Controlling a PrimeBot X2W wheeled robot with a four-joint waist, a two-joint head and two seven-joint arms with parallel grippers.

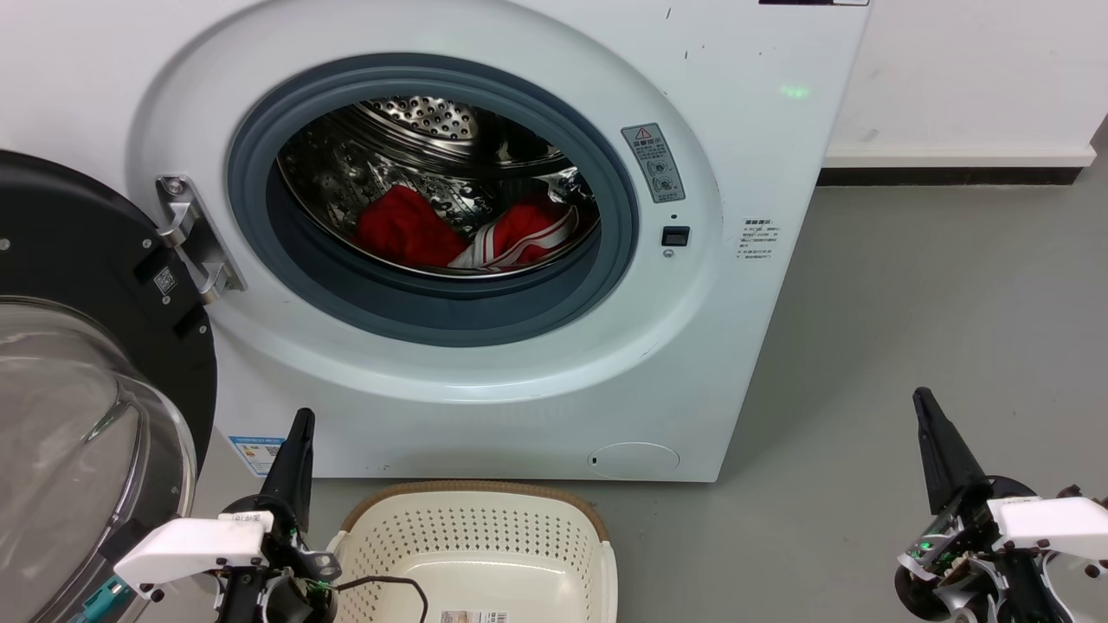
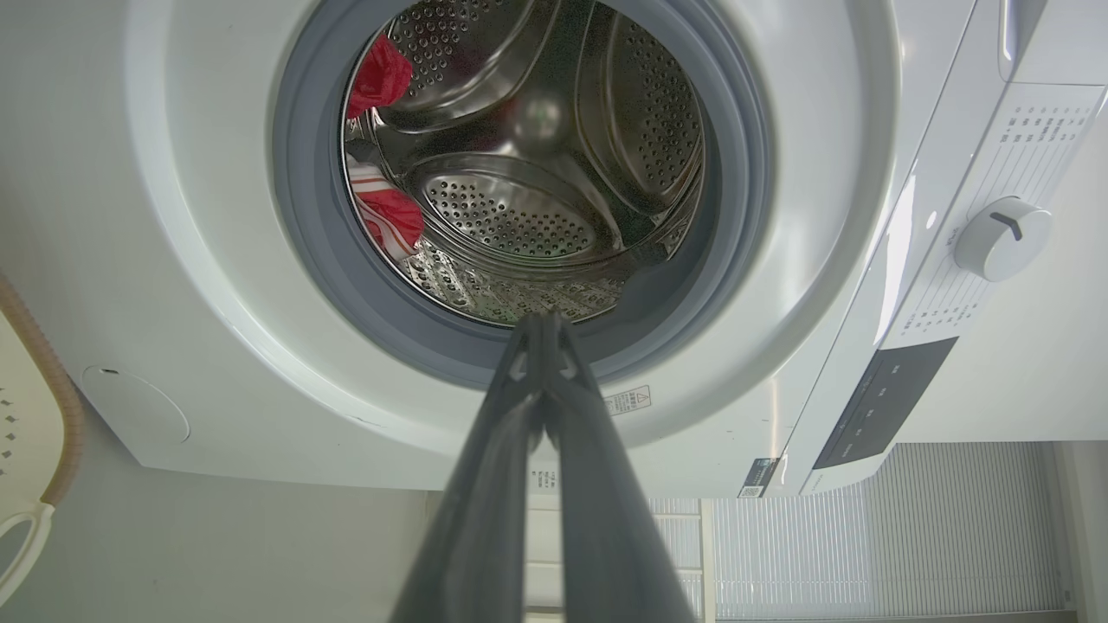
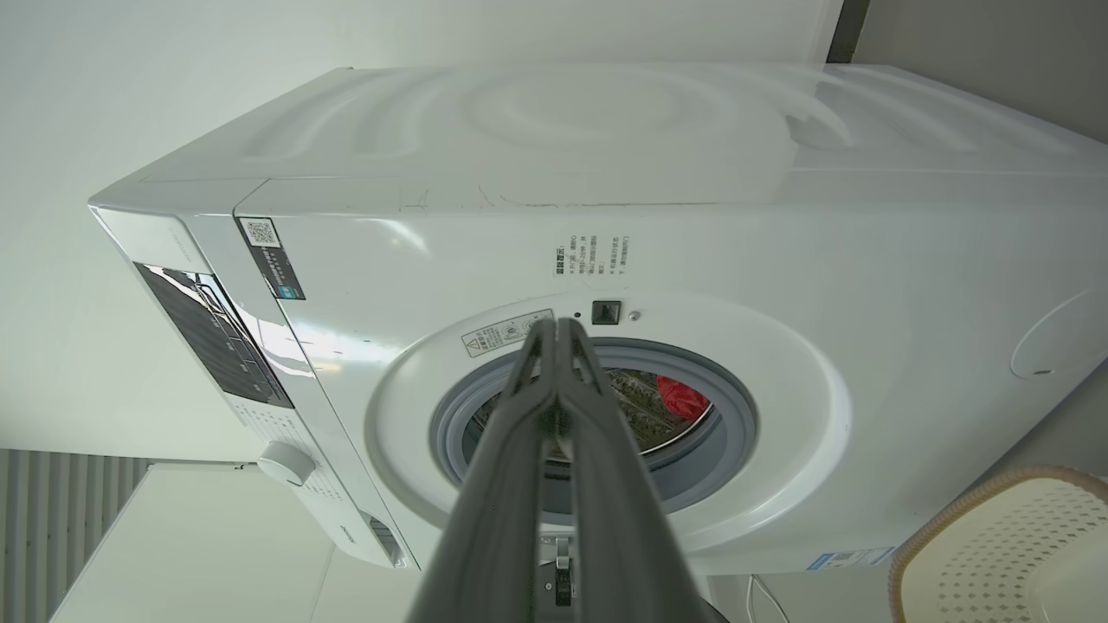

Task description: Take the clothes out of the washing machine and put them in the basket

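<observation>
Left gripper (image 1: 301, 420), right gripper (image 1: 920, 400): mine, both pressed together, empty. Clothes (image 1: 407, 229): ahead and above, in the washing machine (image 1: 736, 346), door (image 1: 86, 260) open for reach. Basket (image 1: 467, 491): between them, presumably for short drops.

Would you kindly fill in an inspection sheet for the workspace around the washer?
Surface: grey floor, smooth.
Job's things: washing machine with door open to the left; plain red garment and striped garment lying in the drum; basket on the floor before the machine, no clothes in its visible part.
Clutter: nothing seen.
Grippers: left pincer and right pincer both shut, holding nothing, low on either side of the basket.
Cables: black cable loops from the left wrist over the basket.
Surroundings: white wall with skirting.
</observation>
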